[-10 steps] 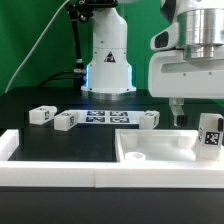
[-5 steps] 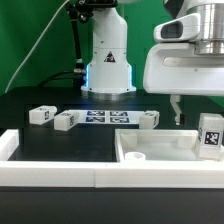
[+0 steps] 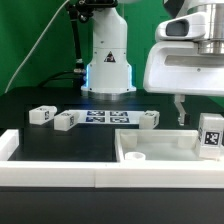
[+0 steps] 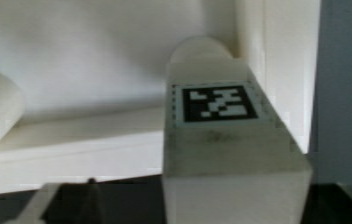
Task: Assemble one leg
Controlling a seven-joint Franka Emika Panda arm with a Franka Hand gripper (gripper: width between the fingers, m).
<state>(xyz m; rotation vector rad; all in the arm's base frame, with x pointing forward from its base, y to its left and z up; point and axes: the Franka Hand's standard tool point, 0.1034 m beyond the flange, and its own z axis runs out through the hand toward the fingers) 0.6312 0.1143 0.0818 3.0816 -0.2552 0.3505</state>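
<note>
One leg point(image 3: 210, 136) stands upright on the right end of the large white panel point(image 3: 160, 146), its tag facing the camera. My gripper point(image 3: 203, 118) hangs over it, open. One dark finger point(image 3: 181, 112) shows to the exterior view's left of the leg, apart from it; the other finger is out of frame. In the wrist view the leg point(image 4: 226, 130) fills the middle between the jaws of the gripper point(image 4: 226, 205), and the visible fingertip point(image 4: 91, 188) does not touch it. Three more legs lie on the table: two point(image 3: 40, 115) point(image 3: 66, 121) at the left, one point(image 3: 148, 120) in the middle.
The marker board point(image 3: 100, 117) lies flat between the loose legs. The arm's white base point(image 3: 108, 60) stands at the back. A white raised rim point(image 3: 60, 172) runs along the table's front and left side. The panel has a round boss point(image 3: 137, 157) near its front.
My hand has risen slightly and shifted a little toward the exterior view's right. The leg and the other parts have not moved.
</note>
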